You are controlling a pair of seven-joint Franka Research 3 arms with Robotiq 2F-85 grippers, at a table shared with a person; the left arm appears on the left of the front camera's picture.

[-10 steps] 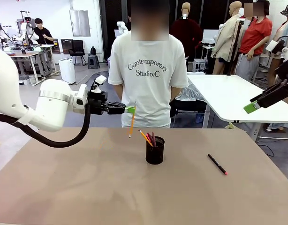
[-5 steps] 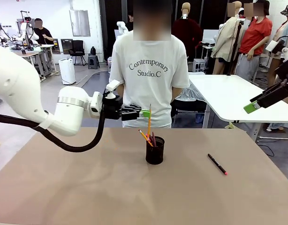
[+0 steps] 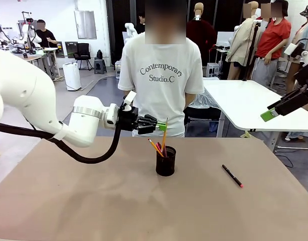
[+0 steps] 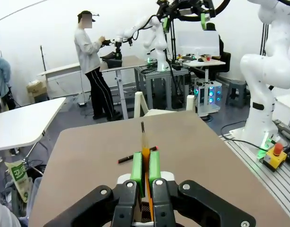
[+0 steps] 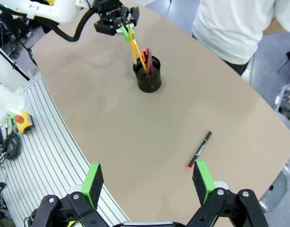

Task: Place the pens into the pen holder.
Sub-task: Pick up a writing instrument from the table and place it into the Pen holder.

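Above the middle of the table [image 3: 94,201], the left gripper [image 3: 163,126] is clamped on the yellow-orange pencil [image 3: 164,136], its lower end at the rim of the mesh pen holder [image 3: 165,163]; let go tilted, it might snag that rim or the pens [image 3: 156,146] inside and topple out.

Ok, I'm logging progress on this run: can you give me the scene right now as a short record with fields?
left fingers: shut on yellow-orange pencil, held upright over the holder
right fingers: open, holding nothing
pen holder: upright mid-table, holds an orange pen and a reddish pen
black pen: flat on table, right of holder
person: standing at far side
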